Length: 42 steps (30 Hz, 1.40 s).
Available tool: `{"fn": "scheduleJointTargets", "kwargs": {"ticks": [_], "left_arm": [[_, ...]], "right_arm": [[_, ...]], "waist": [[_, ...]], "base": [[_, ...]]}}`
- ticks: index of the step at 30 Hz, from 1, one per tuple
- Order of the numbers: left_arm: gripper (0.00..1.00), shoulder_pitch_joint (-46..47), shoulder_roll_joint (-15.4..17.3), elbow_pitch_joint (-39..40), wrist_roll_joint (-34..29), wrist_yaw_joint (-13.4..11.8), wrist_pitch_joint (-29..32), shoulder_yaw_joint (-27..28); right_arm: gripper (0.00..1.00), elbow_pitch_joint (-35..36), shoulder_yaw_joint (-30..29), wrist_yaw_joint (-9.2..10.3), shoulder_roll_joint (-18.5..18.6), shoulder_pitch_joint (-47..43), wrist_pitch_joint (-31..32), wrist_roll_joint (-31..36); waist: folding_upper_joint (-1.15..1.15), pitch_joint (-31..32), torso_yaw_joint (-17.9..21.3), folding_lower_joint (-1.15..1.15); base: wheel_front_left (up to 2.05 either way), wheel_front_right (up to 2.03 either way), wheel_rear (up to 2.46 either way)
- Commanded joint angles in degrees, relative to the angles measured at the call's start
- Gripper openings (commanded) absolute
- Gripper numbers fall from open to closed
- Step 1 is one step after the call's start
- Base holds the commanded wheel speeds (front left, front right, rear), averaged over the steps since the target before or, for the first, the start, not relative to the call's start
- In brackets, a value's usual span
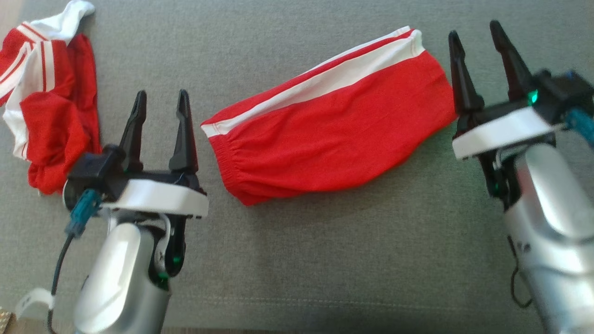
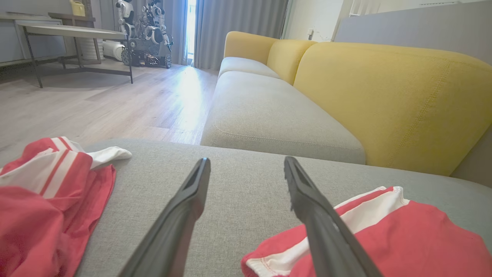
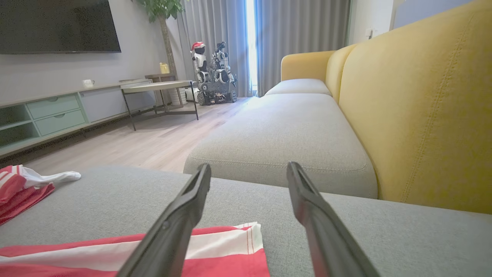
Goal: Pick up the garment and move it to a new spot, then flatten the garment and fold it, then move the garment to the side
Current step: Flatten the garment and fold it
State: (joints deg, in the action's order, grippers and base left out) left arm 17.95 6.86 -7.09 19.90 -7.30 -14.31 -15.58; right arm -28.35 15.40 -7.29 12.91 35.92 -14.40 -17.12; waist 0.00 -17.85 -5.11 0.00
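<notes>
The shorts point(image 1: 334, 134), red with a white stripe along the upper edge, lie folded flat on the grey seat cushion point(image 1: 297, 260) at the middle of the head view. They slant from the elastic waistband at 8 o'clock up to the hem at 2 o'clock.

At 9 o'clock of the shorts, just beside the waistband, the left gripper point(image 1: 162, 93) has its two dark fingers spread apart and grasps nothing. In the left wrist view the same gripper point(image 2: 246, 159) shows bare cushion between its fingers, with the shorts point(image 2: 403, 238) at 4 o'clock behind the right-hand finger.

At 3 o'clock of the shorts the right gripper point(image 1: 474, 28) is likewise spread wide and empty. Its nearer finger sits just beside the hem; whether it touches the cloth cannot be told. In the right wrist view that gripper point(image 3: 249, 165) has the striped hem point(image 3: 223, 246) at 7 o'clock.

A second red-and-white garment point(image 1: 46, 102) lies crumpled at 10 o'clock of the head view, well apart from the shorts.

Farther out are the yellow backrest point(image 2: 392, 104), a wooden floor point(image 2: 115, 104), a low table point(image 2: 73, 32), another wheeled robot point(image 2: 144, 30) by the curtains point(image 3: 300, 38), and a dark television point(image 3: 57, 25) above a long cabinet point(image 3: 57, 111).
</notes>
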Motion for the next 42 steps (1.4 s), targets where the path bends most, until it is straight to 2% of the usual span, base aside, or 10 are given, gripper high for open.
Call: {"fn": "scheduleJointTargets", "kwargs": {"ticks": [1,10,19,35,42], "left_arm": [[1.0,-0.5,1.41,2.58,-1.18,-0.32,-0.68,2.7],[1.0,-5.67,2.01,3.14,-4.24,-0.38,-0.68,3.66],[1.0,-8.02,1.88,0.89,-4.4,0.28,-0.68,3.97],[1.0,-7.65,2.13,0.25,-4.67,0.42,-0.69,3.9],[1.0,-6.32,2.2,0.92,-4.8,0.41,-0.69,3.93]], "right_arm": [[1.0,4.1,-0.46,-0.2,-1.1,-2.29,-0.58,1.13],[1.0,16.25,-5.67,-0.2,-3.82,-15.63,3.51,4.84],[1.0,22.45,-7.8,-0.2,-6.34,-23.15,7.39,5.88],[1.0,24.48,-8.65,-0.2,-6.88,-24.45,9.17,5.94],[1.0,22.46,-9.61,-0.2,-5.29,-22.13,10.47,6.09]], "waist": [[0.0,0.67,0.51,0.0],[0.0,2.94,1.65,0.0],[0.0,4.42,2.17,0.0],[0.0,4.54,1.73,0.0],[0.0,2.63,1.09,0.0]], "base": [[0.0,0.0,0.0],[0.0,0.0,0.0],[0.0,0.0,0.0],[0.0,0.0,0.0],[0.0,0.0,0.0]]}}
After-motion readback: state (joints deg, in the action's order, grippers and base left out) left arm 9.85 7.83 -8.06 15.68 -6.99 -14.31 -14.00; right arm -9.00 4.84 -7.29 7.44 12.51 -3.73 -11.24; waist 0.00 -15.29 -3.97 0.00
